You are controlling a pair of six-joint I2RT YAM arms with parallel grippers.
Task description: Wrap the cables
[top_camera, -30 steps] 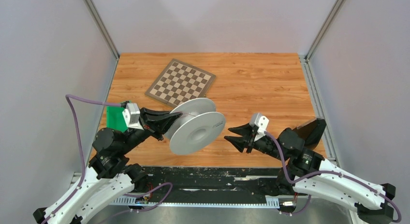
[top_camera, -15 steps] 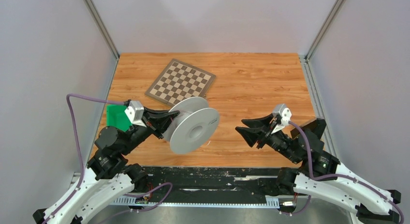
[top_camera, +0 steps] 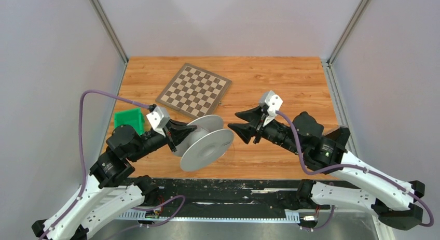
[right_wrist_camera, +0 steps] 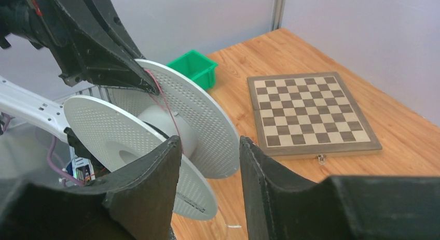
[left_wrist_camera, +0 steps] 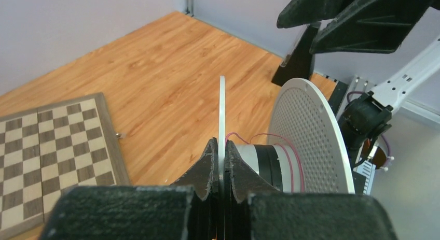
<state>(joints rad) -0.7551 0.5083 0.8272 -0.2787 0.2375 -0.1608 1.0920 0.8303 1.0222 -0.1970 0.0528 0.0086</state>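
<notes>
A white spool point(top_camera: 207, 149) with two perforated flanges hangs tilted over the table's near left. My left gripper point(top_camera: 188, 130) is shut on the thin rim of its far flange point(left_wrist_camera: 221, 110). A thin pink cable point(left_wrist_camera: 299, 167) runs in a few loose turns round the hub. In the right wrist view the cable point(right_wrist_camera: 167, 111) crosses the far flange down to the hub. My right gripper point(top_camera: 233, 122) hovers just right of the spool point(right_wrist_camera: 104, 127) and points at it. It is open, with nothing between its fingers.
An open chessboard point(top_camera: 194, 89) lies at the back of the wooden table, behind the spool. A small green bin point(top_camera: 127, 119) stands at the left edge beside my left arm. A black strip point(top_camera: 233, 196) runs along the near edge, and grey walls close both sides.
My right gripper pulled back to the right, then swung forward and left to the spool's right side, its jaws wider. The left arm turned the spool and tilted it lower.
</notes>
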